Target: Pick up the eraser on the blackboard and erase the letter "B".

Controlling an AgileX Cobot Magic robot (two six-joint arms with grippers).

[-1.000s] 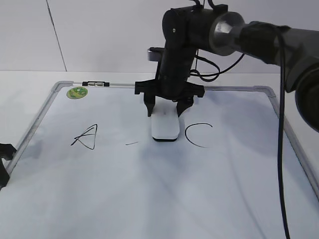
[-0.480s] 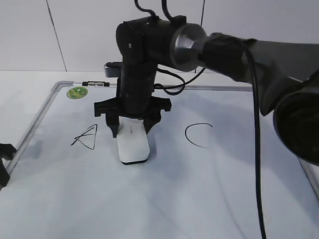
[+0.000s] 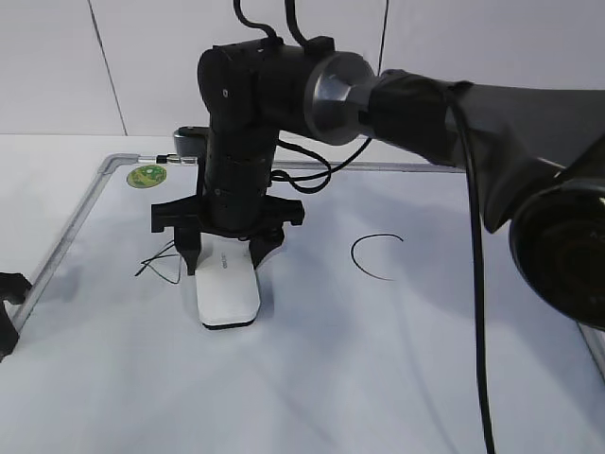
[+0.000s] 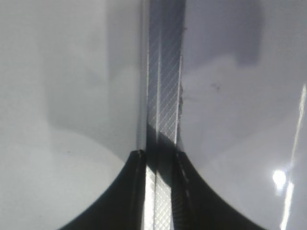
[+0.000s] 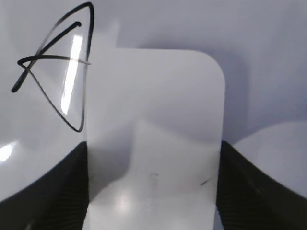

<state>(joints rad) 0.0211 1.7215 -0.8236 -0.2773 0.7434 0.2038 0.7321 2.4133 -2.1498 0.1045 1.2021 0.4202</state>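
Exterior view: the right gripper (image 3: 226, 253) clamps the eraser (image 3: 227, 291) by its upper end and presses it flat on the blackboard (image 3: 85, 203), just right of the letter "A" (image 3: 161, 262) and well left of the letter "C" (image 3: 374, 255). The eraser's long axis runs from the gripper down toward the camera, leaning slightly to the right, with its free rounded end nearest the viewer. No letter "B" shows between the two remaining letters, so the wiping appears done or nearly so; any trace under the eraser is hidden. The eraser's left edge sits right by the "A", which looks at risk of being smudged. A green sticker (image 3: 146, 175) and a small marker (image 3: 163, 158) lie at the board's far left corner.

Left wrist view: the left gripper (image 4: 158, 160) hangs over the board's grey frame (image 4: 165, 96), its two dark fingers (image 4: 122, 191) closed on the rail between them.

Right wrist view: the eraser (image 5: 156, 139) fills the frame between two dark fingers (image 5: 48, 191), which grip its long sides. Its long axis points straight away from the wrist, rounded far end uppermost. The "A" (image 5: 60, 64) lies at its upper left, one stroke meeting the eraser's left edge. No "B" stroke is visible around it.
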